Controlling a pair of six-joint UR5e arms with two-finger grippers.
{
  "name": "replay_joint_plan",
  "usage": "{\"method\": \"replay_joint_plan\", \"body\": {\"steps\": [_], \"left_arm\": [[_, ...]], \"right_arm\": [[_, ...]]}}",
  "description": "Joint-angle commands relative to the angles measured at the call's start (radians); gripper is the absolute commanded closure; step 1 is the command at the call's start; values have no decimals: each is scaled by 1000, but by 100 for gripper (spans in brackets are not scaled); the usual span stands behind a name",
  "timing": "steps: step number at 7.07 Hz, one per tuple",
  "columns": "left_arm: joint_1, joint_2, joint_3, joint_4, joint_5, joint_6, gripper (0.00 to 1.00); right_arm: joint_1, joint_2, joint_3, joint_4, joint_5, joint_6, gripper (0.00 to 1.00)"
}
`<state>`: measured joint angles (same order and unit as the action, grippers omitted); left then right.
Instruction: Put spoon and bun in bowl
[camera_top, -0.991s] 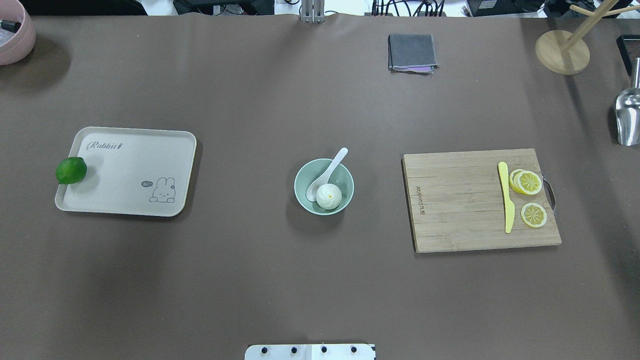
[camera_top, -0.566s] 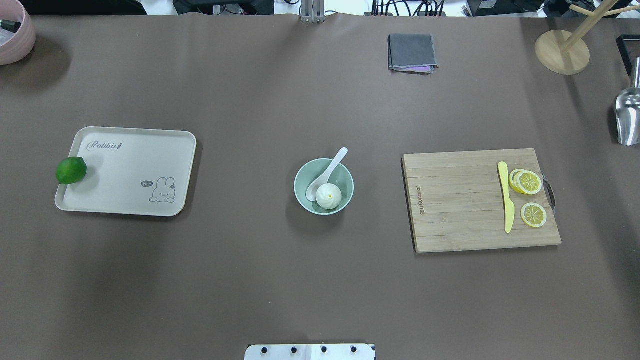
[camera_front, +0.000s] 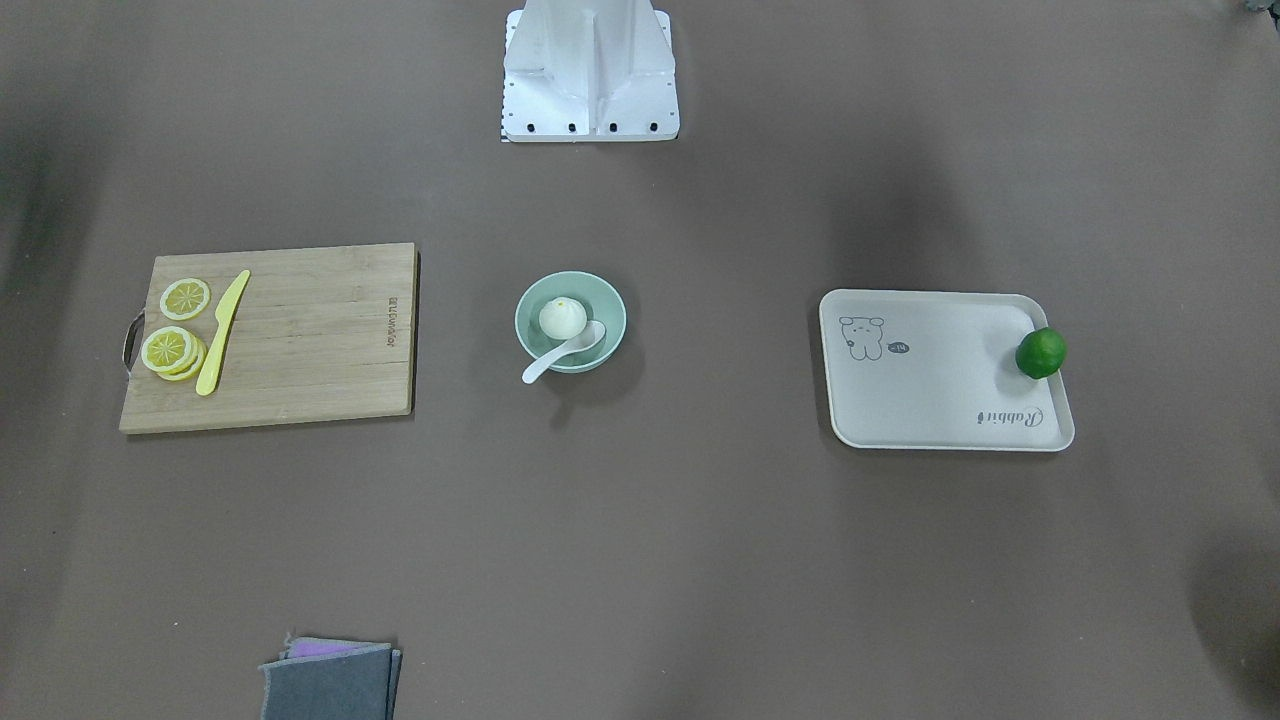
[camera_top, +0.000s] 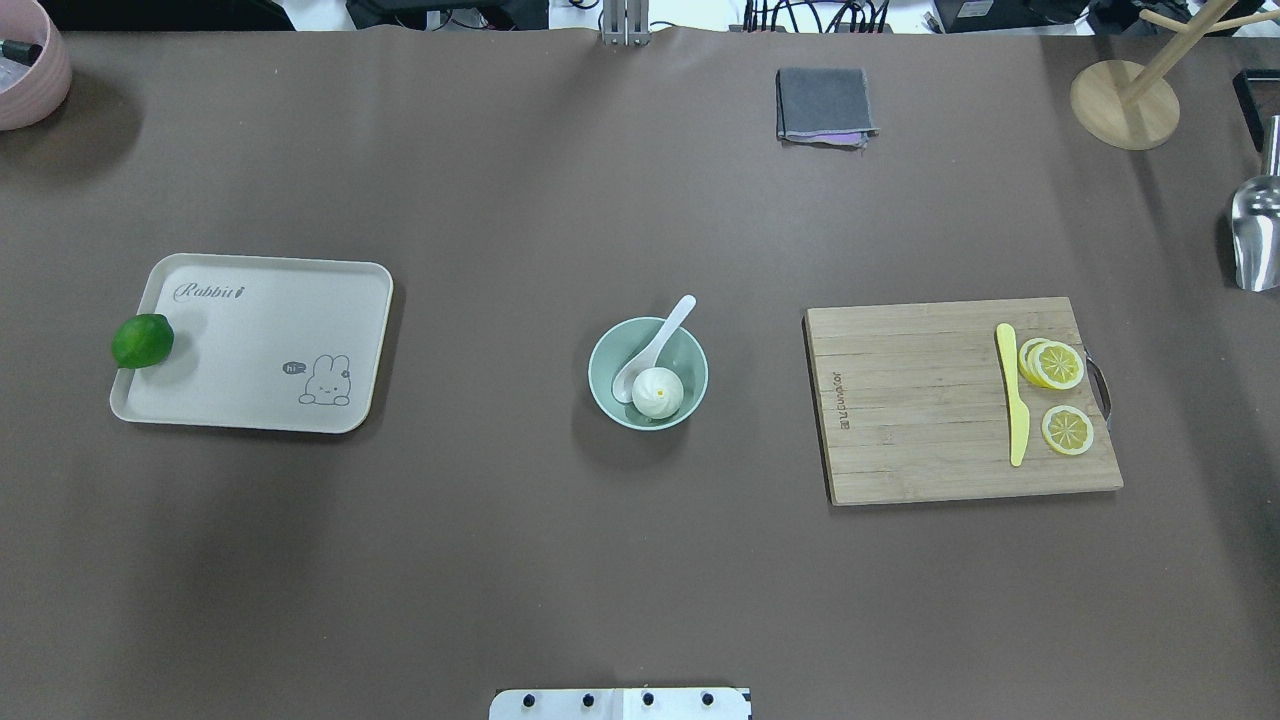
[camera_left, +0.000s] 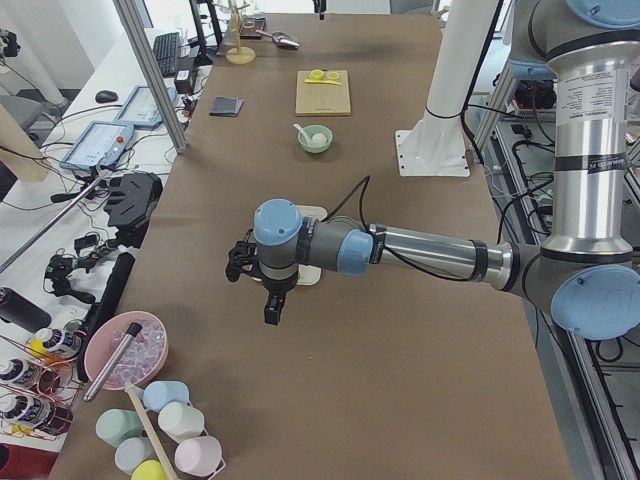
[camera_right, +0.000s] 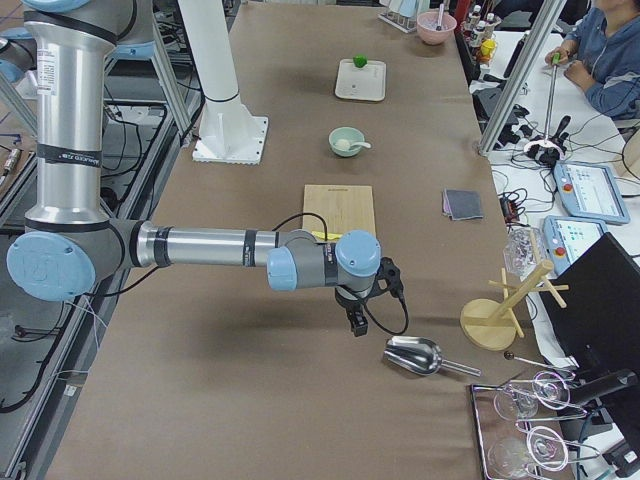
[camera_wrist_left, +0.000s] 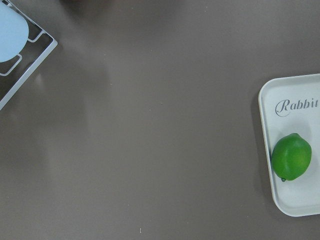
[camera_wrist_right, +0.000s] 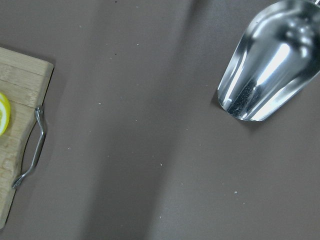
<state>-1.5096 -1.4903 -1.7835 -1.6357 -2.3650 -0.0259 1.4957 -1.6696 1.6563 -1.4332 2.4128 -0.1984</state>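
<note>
The pale mint-green bowl (camera_top: 692, 356) stands at the table's middle. The white bun (camera_top: 657, 392) with a yellow dot lies inside it. The white spoon (camera_top: 660, 335) has its scoop in the bowl and its handle over the far rim. In the front-facing view the bowl (camera_front: 530, 305), the bun (camera_front: 562, 317) and the spoon (camera_front: 560, 355) show the same. My left gripper (camera_left: 272, 308) hangs over the table's left end, far from the bowl. My right gripper (camera_right: 355, 322) hangs over the right end by the metal scoop. I cannot tell whether either is open or shut.
A beige tray (camera_top: 260, 340) with a green lime (camera_top: 142, 340) lies on the left. A cutting board (camera_top: 920, 410) with a yellow knife (camera_top: 1013, 395) and lemon slices (camera_top: 1055, 365) lies on the right. A grey cloth (camera_top: 824, 104), a wooden stand (camera_top: 1125, 100) and a metal scoop (camera_top: 1255, 235) stand farther off.
</note>
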Motion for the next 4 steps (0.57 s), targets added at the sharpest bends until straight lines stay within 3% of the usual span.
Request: {"method": "replay_joint_plan", "body": {"steps": [1, 4], "left_arm": [[0, 34, -4, -1, 1, 3, 2], [0, 32, 29, -3, -6, 4, 2]], "right_arm": [[17, -4, 0, 1, -4, -4, 0], [21, -13, 10, 1, 3, -3, 0]]}}
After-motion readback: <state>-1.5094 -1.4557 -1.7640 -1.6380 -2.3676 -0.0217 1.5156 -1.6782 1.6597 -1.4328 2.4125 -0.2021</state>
